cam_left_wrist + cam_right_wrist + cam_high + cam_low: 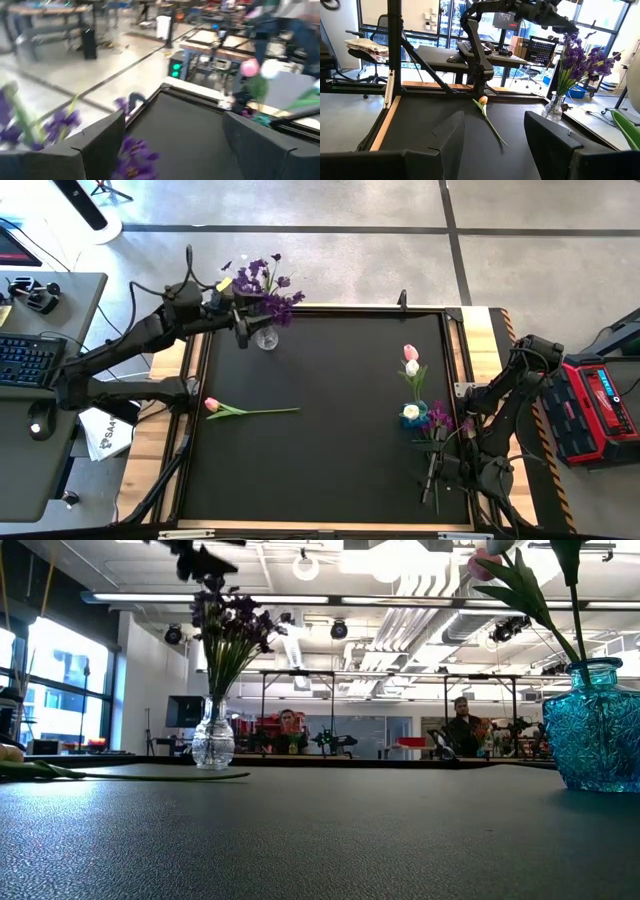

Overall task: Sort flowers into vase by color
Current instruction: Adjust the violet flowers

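Left gripper, jaws spread, above the clear vase of purple sprays. Pink tulip lies loose mid-left; blue vase right; right gripper near edge, half open, empty. Grasp the tulip mid-stem and enter the blue vase stem-first.

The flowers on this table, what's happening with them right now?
The left gripper, open, is above the clear vase of purple flowers. A blue vase holds pink and white tulips. One pink tulip lies loose on the mat. The right gripper waits, jaws apart, at the table's near right corner.
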You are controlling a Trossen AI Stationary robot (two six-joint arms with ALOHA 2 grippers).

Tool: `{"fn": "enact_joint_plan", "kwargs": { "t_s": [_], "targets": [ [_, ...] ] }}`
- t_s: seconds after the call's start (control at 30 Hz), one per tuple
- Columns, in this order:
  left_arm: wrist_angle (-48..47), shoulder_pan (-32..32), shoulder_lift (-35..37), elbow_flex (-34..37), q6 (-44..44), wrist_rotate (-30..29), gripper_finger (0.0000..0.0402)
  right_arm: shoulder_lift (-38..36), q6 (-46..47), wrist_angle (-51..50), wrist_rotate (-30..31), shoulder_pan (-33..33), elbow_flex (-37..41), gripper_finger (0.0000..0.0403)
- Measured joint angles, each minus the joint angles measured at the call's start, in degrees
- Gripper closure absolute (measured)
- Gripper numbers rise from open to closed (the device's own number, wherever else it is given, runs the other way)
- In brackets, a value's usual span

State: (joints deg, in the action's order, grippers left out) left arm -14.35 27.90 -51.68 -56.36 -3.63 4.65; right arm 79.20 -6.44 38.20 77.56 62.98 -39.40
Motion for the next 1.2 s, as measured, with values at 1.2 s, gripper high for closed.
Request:
{"fn": "enact_joint_plan", "kwargs": {
  "t_s": [1.2],
  "targets": [
    [-13.0,-17.8,8.6,8.5,-10.7,-32.2,0.0218,0.0,0.2,0.0,0.0,0.0,0.0,0.0210]
  ]
}}
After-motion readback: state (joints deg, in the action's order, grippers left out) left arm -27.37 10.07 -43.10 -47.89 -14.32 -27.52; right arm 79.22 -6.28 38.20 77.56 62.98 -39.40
